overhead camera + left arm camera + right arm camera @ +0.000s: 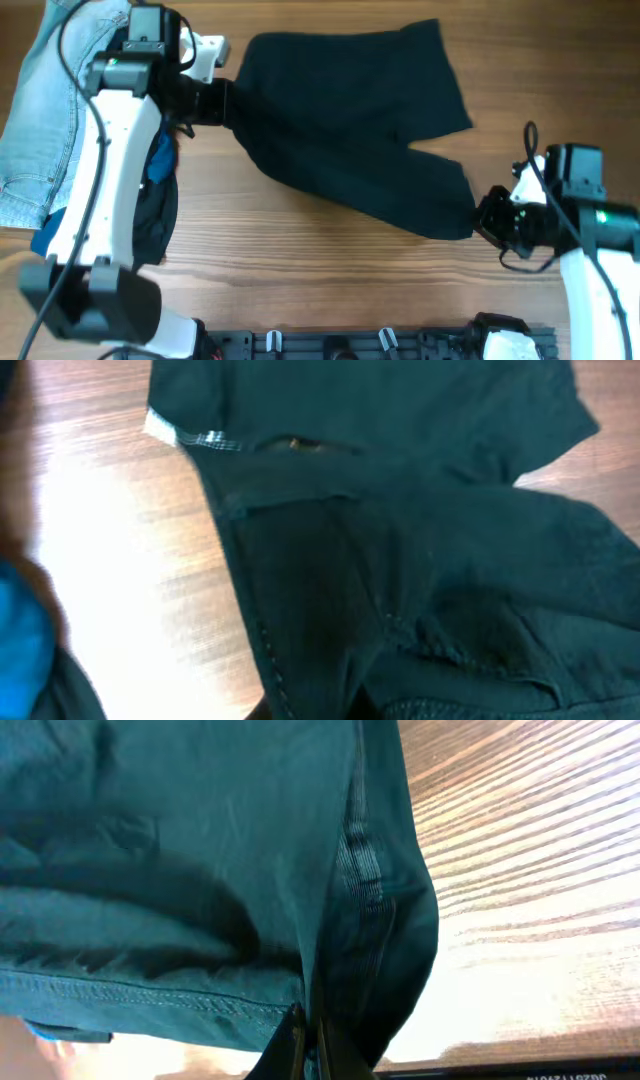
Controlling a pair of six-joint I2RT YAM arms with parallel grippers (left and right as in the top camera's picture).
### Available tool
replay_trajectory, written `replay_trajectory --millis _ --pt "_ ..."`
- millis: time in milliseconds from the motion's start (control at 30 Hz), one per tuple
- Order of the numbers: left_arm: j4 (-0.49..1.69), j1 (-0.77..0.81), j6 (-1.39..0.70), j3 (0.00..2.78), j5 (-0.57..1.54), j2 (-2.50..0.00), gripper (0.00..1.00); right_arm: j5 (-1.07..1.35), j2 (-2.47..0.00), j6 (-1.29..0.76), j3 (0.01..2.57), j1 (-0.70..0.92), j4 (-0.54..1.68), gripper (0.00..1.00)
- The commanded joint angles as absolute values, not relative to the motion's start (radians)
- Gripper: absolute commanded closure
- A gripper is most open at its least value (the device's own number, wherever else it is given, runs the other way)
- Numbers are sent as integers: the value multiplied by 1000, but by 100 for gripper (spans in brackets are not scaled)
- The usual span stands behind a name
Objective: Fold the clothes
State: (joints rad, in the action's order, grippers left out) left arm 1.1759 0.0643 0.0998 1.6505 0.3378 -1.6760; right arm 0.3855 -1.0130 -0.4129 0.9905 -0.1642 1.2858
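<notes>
Dark shorts (350,100) hang spread above the wooden table (330,270), from 11 o'clock down to 4 o'clock of the overhead view, held at two opposite ends.

At far left, about 9 to 10 o'clock, a pair of denim jeans (40,110) lies in a heap. Beside it a blue garment (160,165) lies under my left arm. Both sit apart from the work, probably waiting their turn.

My left gripper (215,100), at 10 o'clock, meets the waist end of the shorts. The cloth gathers toward it there, so I judge it closed on the fabric, though my left wrist view shows only the fingertips, at its bottom edge. That view shows a white label (185,435) at the waistband, and its print is too blurred to read.

My right gripper (490,222), at 4 o'clock, is closed narrowly on the stitched hem (150,995) of one leg. The right wrist view shows the cloth pinched between the tips.

Holding both ends serves to stretch the garment flat before a fold. A strip of print at 5 o'clock in the right wrist view is cut off and unreadable.
</notes>
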Motion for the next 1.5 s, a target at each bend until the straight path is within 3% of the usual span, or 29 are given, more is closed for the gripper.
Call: replay_trajectory --millis 0,233,567,933,1467 --pt "1228 59 65 1654 308 -1607 96 394 -952 -392 1010 -160 1311 95" --pt "1230 59 44 1653 287 -1605 96 387 -1010 -366 1010 -160 1029 96" --pt "1178 59 -43 1653 203 -1652 96 474 -1405 -313 1025 -160 559 96" --pt "1057 59 -114 1653 188 -1833 96 366 -1614 -235 1208 -82 303 96" --pt "681 59 -155 1653 -15 -1929 96 235 -1820 -236 1211 -29 -111 96"
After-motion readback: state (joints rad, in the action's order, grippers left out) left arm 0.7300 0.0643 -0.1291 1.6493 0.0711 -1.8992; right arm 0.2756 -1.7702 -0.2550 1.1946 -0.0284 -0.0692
